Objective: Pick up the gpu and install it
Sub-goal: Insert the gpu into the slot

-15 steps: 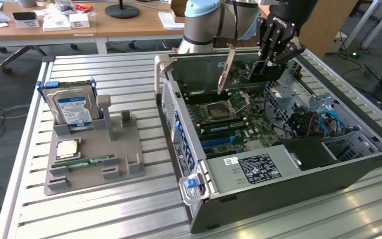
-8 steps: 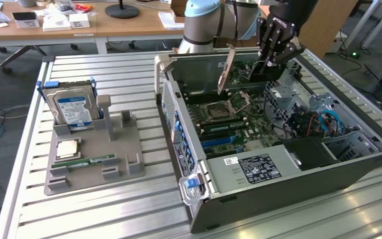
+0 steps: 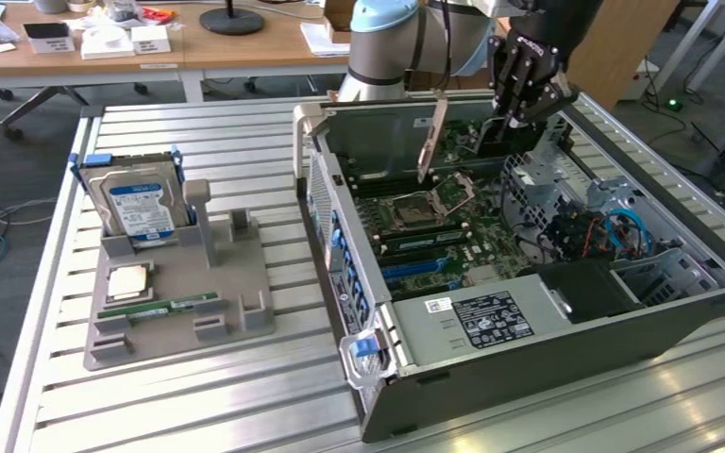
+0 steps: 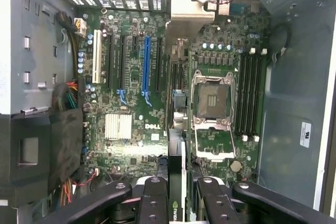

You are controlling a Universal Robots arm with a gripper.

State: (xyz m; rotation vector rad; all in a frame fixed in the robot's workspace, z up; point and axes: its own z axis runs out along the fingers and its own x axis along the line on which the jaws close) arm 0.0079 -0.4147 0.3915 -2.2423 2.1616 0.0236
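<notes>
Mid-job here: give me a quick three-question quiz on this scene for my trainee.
1. True or false: the hand is shut on the gpu.
2. The gpu hangs over: A the open computer case, B a wooden desk, C the floor?
3. What stands upright in the grey holder?
Key: 1 true; 2 A; 3 the hard drive.

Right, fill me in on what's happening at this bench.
The robot arm's gripper is closed on the gpu, holding it over the open computer case, above the motherboard. The card is not yet seated; the long blue slot is empty. Beside the case, the hard drive stands in the grey holder, untouched.
</notes>
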